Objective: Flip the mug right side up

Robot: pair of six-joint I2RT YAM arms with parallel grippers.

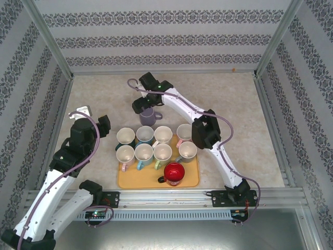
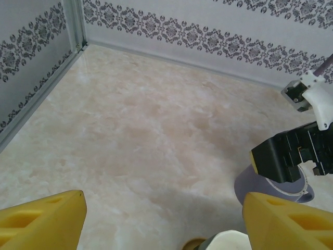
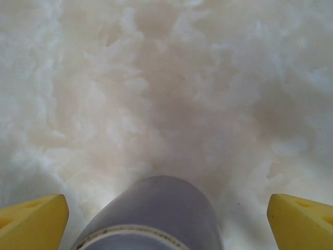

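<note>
Yellow fingertips (image 3: 31, 216) of the right gripper (image 1: 143, 105) are spread fully wide to either side of the purple mug (image 3: 156, 211), and nothing is gripped. The mug is found on the table (image 1: 234, 104), just beyond the tray (image 1: 136, 181) of cups (image 1: 162, 134). Grasping is judged to be the step in hand. Next, the jaws must be closed on the mug's body so that it can be turned. The left gripper (image 2: 164, 224) is open and empty.

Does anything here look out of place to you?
Yes: the purple mug sits off the tray, alone on the table beyond it, under the right gripper; the other mugs are on the tray.
</note>
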